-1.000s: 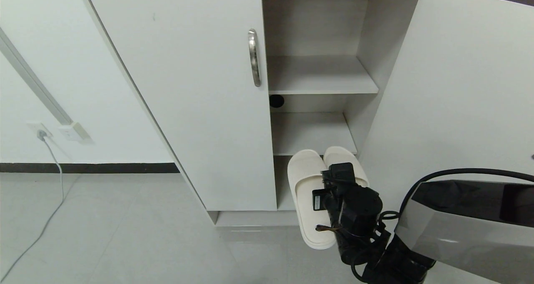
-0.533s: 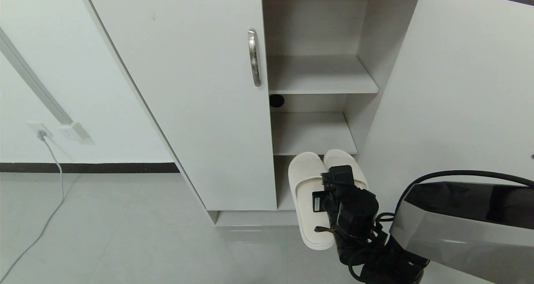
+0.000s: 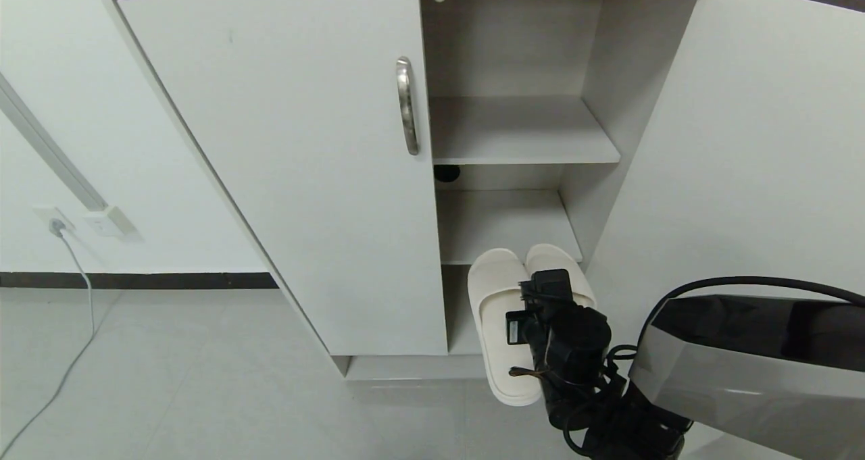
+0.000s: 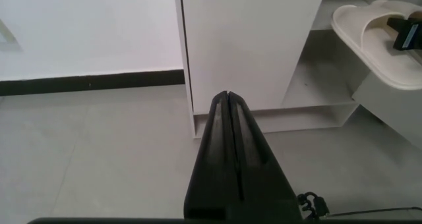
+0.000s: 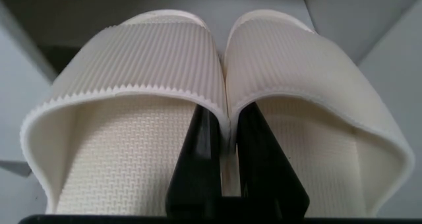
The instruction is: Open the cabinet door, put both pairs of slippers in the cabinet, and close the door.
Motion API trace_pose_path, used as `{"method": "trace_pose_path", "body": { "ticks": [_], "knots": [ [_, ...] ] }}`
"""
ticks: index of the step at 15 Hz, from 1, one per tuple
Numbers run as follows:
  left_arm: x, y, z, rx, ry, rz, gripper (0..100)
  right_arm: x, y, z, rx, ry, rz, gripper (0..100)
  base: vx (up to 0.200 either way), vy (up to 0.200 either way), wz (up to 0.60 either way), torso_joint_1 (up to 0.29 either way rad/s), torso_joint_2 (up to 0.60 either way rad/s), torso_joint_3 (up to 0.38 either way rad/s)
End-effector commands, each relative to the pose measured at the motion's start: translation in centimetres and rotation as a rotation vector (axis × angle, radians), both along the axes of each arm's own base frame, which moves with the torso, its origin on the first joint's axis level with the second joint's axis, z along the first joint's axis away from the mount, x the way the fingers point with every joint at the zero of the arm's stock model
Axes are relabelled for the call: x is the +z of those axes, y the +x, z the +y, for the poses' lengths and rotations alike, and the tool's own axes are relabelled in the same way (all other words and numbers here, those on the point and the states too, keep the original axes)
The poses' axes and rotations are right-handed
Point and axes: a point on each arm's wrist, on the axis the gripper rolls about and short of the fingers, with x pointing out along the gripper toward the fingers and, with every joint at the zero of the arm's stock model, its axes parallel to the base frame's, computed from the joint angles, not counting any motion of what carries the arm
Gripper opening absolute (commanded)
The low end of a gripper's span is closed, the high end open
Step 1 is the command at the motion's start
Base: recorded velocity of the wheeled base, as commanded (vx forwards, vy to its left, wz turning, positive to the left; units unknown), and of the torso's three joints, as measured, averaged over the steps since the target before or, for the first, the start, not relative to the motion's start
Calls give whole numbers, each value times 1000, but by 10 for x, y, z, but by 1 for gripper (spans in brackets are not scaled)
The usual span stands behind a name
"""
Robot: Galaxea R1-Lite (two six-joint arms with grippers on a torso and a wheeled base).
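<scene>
A pair of cream slippers hangs in the air in front of the cabinet's lowest opening, toes toward the shelves. My right gripper is shut on the pair. In the right wrist view its fingers pinch the two inner walls of the slippers together. The white cabinet has its right door swung open and its left door shut. My left gripper is shut on nothing, low above the floor in front of the left door; the slippers show beyond it.
Two bare shelves sit inside the open half, with a bottom compartment below. A metal handle is on the left door. A wall socket with a grey cable is at the left. Grey floor tiles lie open to the left.
The head view has shifted, so the cabinet sits a little lower and larger in it. The right gripper with the slippers has hardly moved within the picture.
</scene>
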Motion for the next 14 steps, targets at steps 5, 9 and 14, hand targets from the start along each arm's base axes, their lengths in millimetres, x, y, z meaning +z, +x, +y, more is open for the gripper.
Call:
{"method": "trace_pose_path", "body": {
  "ticks": [5, 9, 14],
  "knots": [
    [0, 0, 0, 9, -2, 2, 0, 0, 1, -1, -3, 1, -2, 0, 200, 0, 0, 1, 3, 0],
    [0, 0, 0, 14, -9, 2, 0, -7, 2, -1, -3, -13, 12, 0, 0, 0, 0, 0, 0, 0],
    [0, 0, 0, 14, -9, 2, 0, -9, 11, 2, -12, -7, 10, 0, 0, 0, 0, 0, 0, 0]
  ]
}}
